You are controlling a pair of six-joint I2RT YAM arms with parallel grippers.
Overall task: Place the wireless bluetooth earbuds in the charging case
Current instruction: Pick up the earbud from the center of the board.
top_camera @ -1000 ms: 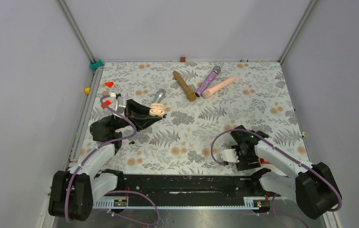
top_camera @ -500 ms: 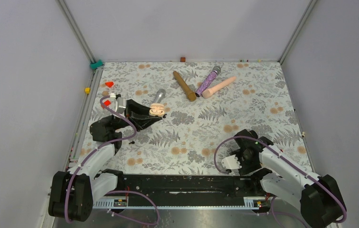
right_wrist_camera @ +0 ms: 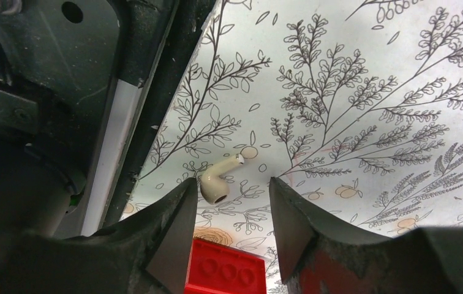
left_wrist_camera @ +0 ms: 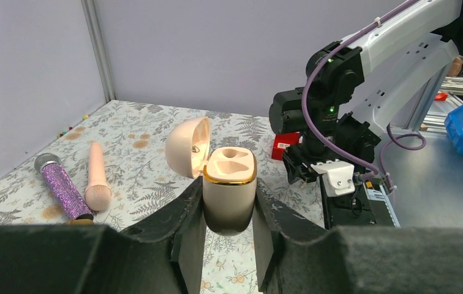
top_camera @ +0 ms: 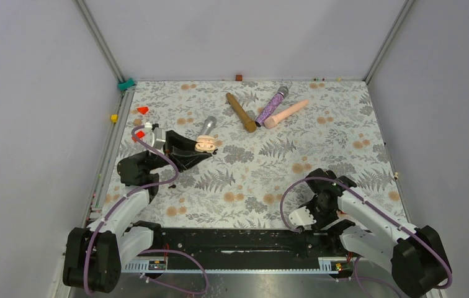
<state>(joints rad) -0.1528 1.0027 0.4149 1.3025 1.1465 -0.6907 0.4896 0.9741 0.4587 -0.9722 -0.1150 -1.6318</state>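
Observation:
My left gripper [left_wrist_camera: 229, 211] is shut on the lower body of the charging case [left_wrist_camera: 229, 184], a cream case with a gold rim. It is held upright above the cloth with its lid flipped open, and both sockets show empty. In the top view the charging case [top_camera: 205, 144] sits at the tips of my left gripper [top_camera: 196, 150]. One of the wireless bluetooth earbuds [right_wrist_camera: 217, 180], small and cream with a short stem, lies on the floral cloth. My right gripper [right_wrist_camera: 232, 191] is open around it, its left finger close beside it. My right gripper [top_camera: 320, 206] points down near the table's front edge.
A flat red brick [right_wrist_camera: 226, 269] lies just to the right of the earbud, and the black front rail [right_wrist_camera: 155, 92] runs in front of it. Brown [top_camera: 241, 112], purple [top_camera: 272, 105] and pink [top_camera: 286, 113] microphones lie at the back. A silver one [top_camera: 206, 126] lies beyond the case.
My right arm has drawn back toward the front edge and lowered, and its jaws have narrowed around the earbud. The left arm and the case have not moved.

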